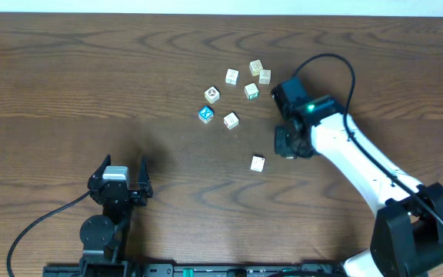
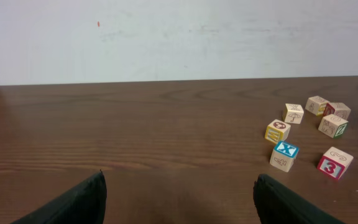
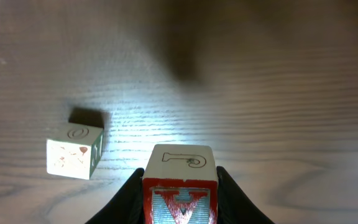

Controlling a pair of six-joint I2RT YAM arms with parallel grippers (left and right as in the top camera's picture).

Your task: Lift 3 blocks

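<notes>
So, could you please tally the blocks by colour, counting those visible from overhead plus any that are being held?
Blue-topped block: 1
Pale-topped blocks: 7
Red-faced block, held in the right end effector: 1
Total: 9

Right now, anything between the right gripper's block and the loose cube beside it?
Nothing, just bare table between the block in the right gripper and the loose cube; right wrist view shows it.
</notes>
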